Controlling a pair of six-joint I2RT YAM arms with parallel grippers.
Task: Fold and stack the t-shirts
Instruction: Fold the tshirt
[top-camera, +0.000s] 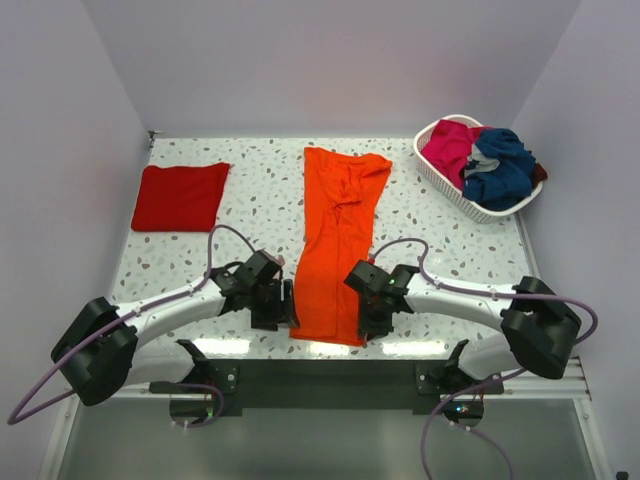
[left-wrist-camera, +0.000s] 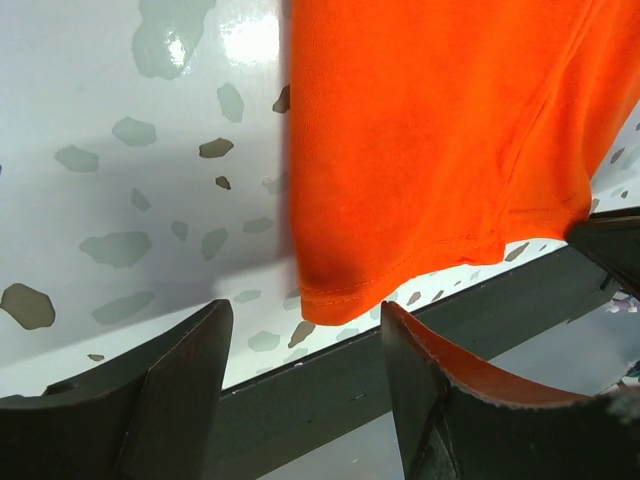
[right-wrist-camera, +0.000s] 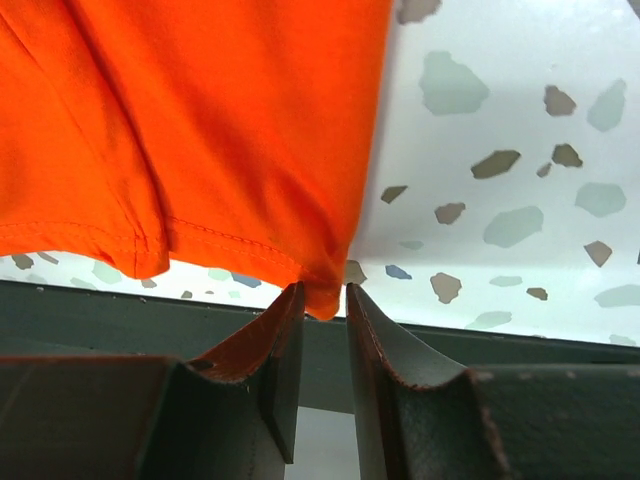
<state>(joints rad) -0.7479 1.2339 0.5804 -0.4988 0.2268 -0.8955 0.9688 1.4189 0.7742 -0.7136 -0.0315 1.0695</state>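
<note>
One red shirt (top-camera: 180, 196) lies folded flat at the far left of the table (top-camera: 262, 185), so that piece looks done. The orange shirt (top-camera: 338, 240) lies in the middle, folded lengthwise into a long strip that runs from far to near, its hem at the near edge. The left gripper (left-wrist-camera: 305, 370) sits at the strip's near left corner with its jaws spread, the cloth just beyond them and not gripped. The right gripper (right-wrist-camera: 322, 330) has its jaws drawn close on the near right corner and does not yet pinch its tip. The crosswise fold and the stacking are not yet done, and a magenta shirt (top-camera: 450, 148) and a navy shirt (top-camera: 500, 170) sit crumpled in the basket (top-camera: 447, 193) at the far right.
</note>
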